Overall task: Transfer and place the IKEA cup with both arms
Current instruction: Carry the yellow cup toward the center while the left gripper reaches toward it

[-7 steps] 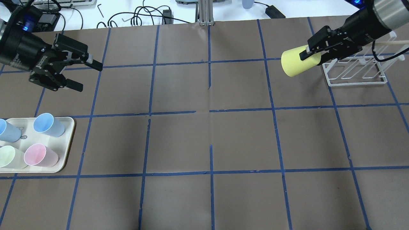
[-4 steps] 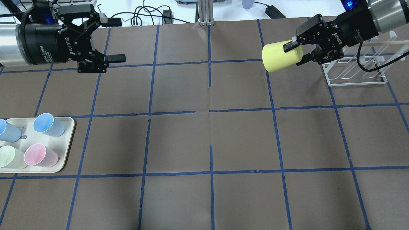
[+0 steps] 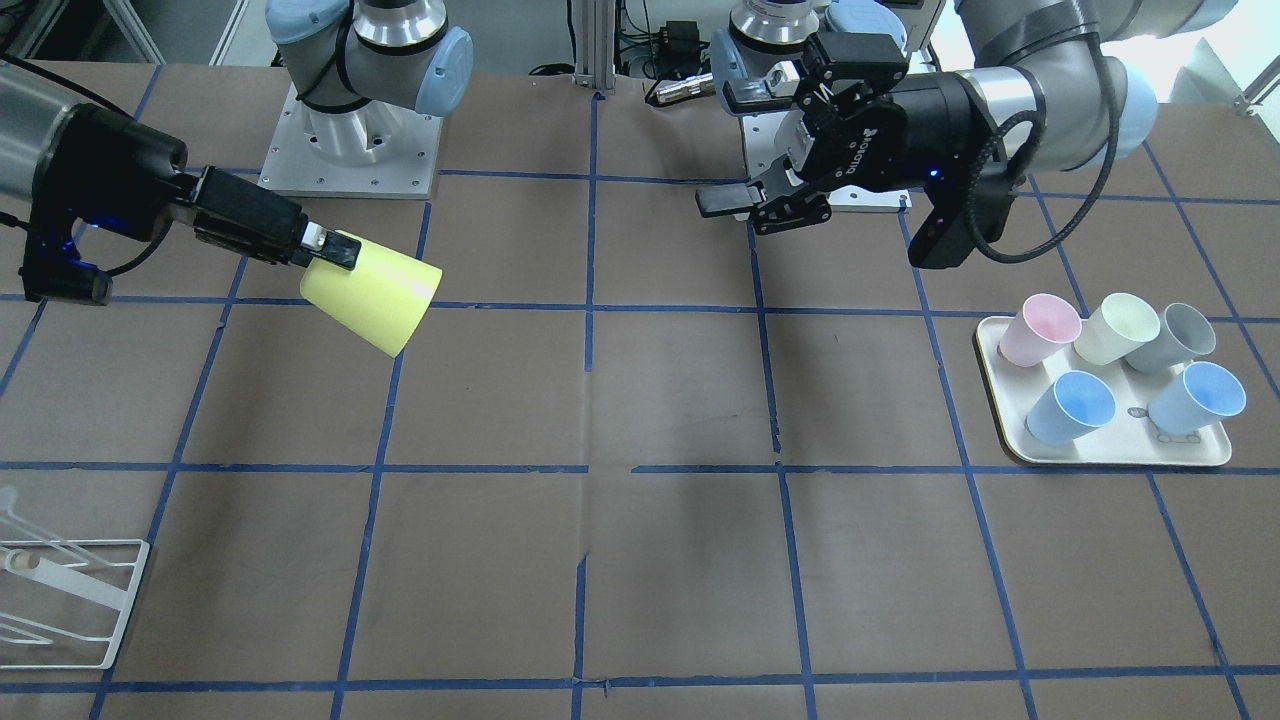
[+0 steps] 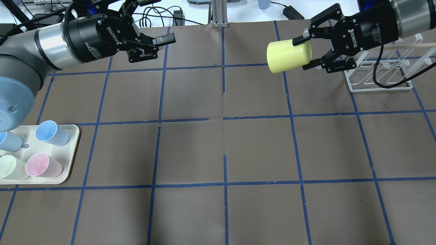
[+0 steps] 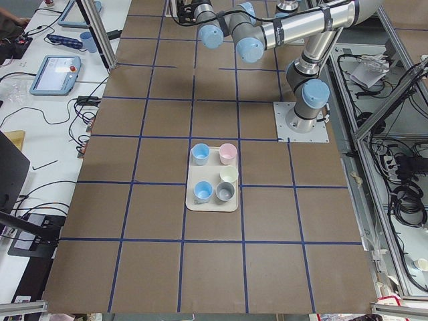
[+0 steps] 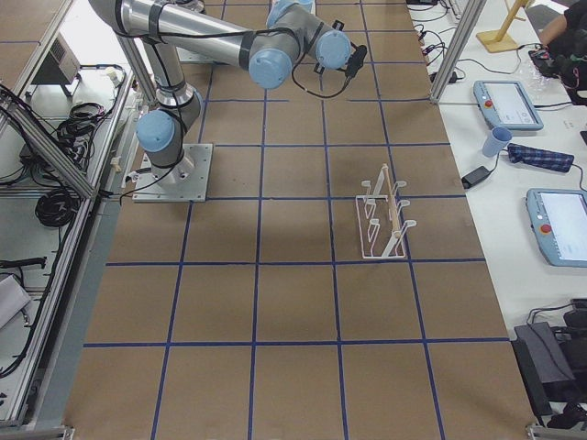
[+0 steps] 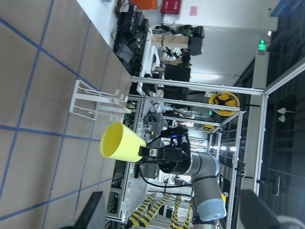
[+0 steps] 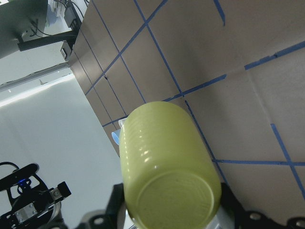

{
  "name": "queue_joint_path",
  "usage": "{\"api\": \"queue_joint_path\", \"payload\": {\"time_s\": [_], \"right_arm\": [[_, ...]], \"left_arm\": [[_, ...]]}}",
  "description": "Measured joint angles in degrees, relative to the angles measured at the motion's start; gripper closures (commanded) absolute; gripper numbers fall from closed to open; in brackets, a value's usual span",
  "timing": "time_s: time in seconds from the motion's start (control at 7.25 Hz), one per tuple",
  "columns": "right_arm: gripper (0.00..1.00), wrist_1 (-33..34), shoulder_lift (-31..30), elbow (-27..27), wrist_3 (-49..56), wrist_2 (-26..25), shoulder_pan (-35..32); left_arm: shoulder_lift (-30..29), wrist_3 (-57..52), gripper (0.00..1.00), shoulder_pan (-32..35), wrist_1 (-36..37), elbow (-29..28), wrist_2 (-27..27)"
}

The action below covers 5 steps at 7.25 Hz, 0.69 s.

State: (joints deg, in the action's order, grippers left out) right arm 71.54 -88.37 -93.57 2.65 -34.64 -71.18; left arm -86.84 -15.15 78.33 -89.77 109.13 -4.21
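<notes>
The yellow IKEA cup (image 4: pixel 286 57) lies on its side in the air over the table's far right part, its mouth toward the left arm. My right gripper (image 4: pixel 302 54) is shut on it near its base. The cup also shows in the front view (image 3: pixel 375 290), in the left wrist view (image 7: pixel 120 142) and, base first, in the right wrist view (image 8: pixel 167 167). My left gripper (image 4: pixel 159 20) is open and empty, raised over the far left of the table, and points at the cup across a wide gap. It also shows in the front view (image 3: pixel 725 150).
A cream tray (image 4: pixel 73 153) at the near left holds pink, blue, cream and grey cups (image 3: pixel 1050 330). A white wire rack (image 4: pixel 378 76) stands at the far right, behind my right gripper. Cables and devices lie beyond the table's far edge.
My right gripper has carried the yellow cup leftward, away from the rack. My left gripper has swung up and right to the far side, turned toward the cup, still open.
</notes>
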Motion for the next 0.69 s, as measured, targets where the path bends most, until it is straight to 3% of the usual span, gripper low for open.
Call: {"api": "queue_joint_path", "payload": {"time_s": [0.41, 0.69], "right_arm": [[0.49, -7.0, -3.6, 0.0, -1.7, 5.7, -0.4], [0.49, -9.5, -4.3, -0.3, -1.8, 8.7, -1.7]], "left_arm": [[-2.6, 0.0, 0.0, 3.0, 11.4, 3.1, -1.5], [-5.6, 0.6, 0.1, 5.5, 13.4, 3.2, -1.7]]}}
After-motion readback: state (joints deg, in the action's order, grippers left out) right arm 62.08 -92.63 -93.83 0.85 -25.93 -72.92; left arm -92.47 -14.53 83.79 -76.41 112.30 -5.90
